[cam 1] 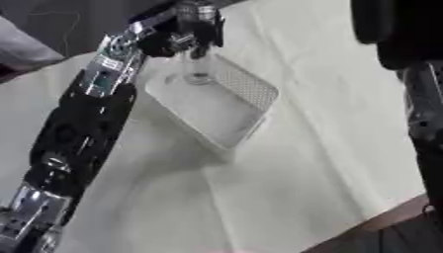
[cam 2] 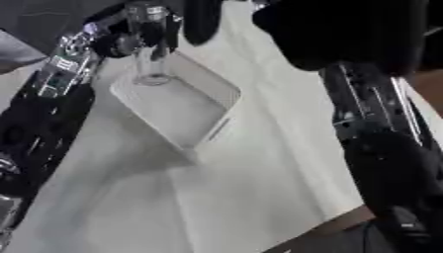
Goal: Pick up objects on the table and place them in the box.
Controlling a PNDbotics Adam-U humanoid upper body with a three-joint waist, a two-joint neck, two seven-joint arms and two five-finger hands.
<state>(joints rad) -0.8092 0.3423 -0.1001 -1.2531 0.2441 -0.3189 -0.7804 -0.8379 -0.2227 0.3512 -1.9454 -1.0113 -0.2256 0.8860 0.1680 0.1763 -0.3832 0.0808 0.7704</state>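
- The tall clear see-through glass point(cam 1: 196, 59) looks smooth and shiny.
- Under the glass, the white plastic box point(cam 1: 246, 89) looks matt, with a dotted wall.
- Around the box, the white cloth point(cam 1: 329, 123) looks soft and wrinkled.
- The black-and-silver left arm point(cam 1: 95, 94) has shiny metal parts.

You have a table point(cam 1: 329, 148) draped in a white cloth point(cam 1: 173, 207), creased in soft folds across the near half. Its edge shows at your lower right, dark beyond it. Directly on the cloth sits a shallow white box point(cam 1: 246, 94) with perforated walls, set askew toward the far left part of the table.
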